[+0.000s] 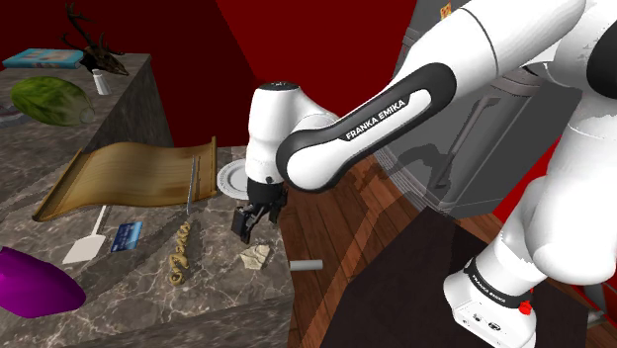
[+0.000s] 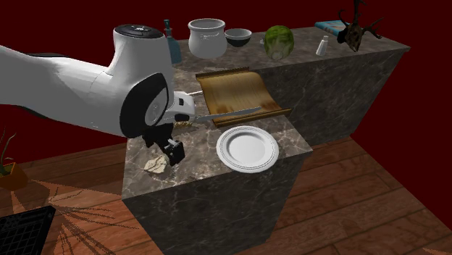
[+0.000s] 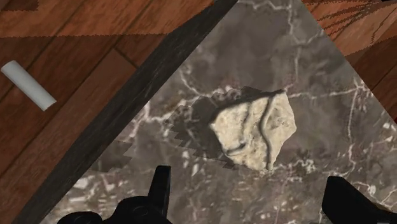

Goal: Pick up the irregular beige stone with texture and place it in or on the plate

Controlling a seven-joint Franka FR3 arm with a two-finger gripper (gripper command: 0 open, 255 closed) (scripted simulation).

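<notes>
The beige, rough-faced stone lies on the dark marble counter close to its corner, straight ahead of my fingers. It also appears in the shoulder view as the stone and in the second exterior view as the stone. My black gripper hangs a short way above it, open, fingers apart and touching nothing; gripper, gripper. The white plate rests on the same counter to the second exterior view's right of the stone, and shows partly behind my arm as the plate.
A wooden curved tray, a knife, a white spatula, a blue card and a twisted rope piece lie on the counter. A purple object sits near the front. A white cylinder lies on the wood floor.
</notes>
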